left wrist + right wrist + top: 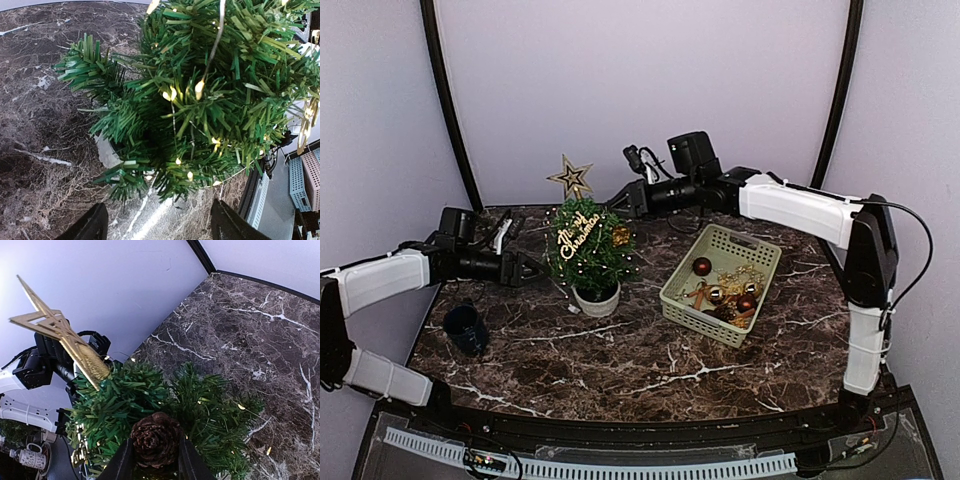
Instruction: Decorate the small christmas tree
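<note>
Christmas tree (588, 245) potted; basket (686, 261) holds baubles (702, 266); right gripper (154, 450) grasps pinecone (155, 436); left gripper (159, 216) released.

A dark brown desk (620, 365) with white marble veins stands before pale lilac walls (650, 80), framed by 2 black poles (447, 100).

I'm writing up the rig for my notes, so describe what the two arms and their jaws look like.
Both the left arm and right arm have smooth white shells on the long links, with black joints and wrists. A thin black cable loops outside the right elbow. The jaws are black and tapered. No markings are legible.
</note>
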Robot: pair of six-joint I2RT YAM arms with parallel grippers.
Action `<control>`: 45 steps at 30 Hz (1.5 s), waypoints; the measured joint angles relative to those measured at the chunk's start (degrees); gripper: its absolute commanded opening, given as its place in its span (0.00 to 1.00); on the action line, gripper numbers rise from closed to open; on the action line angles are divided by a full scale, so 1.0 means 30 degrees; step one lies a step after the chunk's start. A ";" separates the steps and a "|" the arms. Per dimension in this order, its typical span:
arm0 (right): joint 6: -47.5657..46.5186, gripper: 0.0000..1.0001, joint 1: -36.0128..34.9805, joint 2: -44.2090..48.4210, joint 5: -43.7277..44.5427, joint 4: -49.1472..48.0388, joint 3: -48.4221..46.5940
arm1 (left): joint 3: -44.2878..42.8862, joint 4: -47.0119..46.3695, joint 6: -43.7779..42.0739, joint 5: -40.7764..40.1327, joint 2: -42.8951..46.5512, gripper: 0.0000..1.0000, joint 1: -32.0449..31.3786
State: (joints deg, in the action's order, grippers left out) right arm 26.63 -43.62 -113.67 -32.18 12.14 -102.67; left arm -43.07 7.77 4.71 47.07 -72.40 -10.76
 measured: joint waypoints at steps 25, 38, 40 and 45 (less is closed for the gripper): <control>-0.2667 0.34 0.0000 -0.1333 0.0022 0.3956 -0.2674 | -0.0277 -0.0124 0.0219 -0.0452 -0.0619 0.66 -0.0262; -0.3060 0.54 0.0000 -0.1275 0.1078 0.4575 -0.2965 | -0.0277 -0.0124 0.0219 -0.1129 -0.0605 0.66 -0.0262; -0.3089 0.55 0.0000 -0.1231 0.1341 0.4612 -0.3038 | -0.0277 -0.0124 0.0219 -0.1202 -0.0576 0.66 -0.0262; -0.3155 0.58 0.0000 -0.0867 0.1770 0.4845 -0.3045 | -0.0277 -0.0124 0.0219 -0.1392 -0.0459 0.66 -0.0262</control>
State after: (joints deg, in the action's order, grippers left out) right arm 17.17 -43.62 -116.27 -26.87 26.68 -111.81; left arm -43.90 7.40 5.37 42.89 -73.78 -11.55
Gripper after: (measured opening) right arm 0.564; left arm 0.655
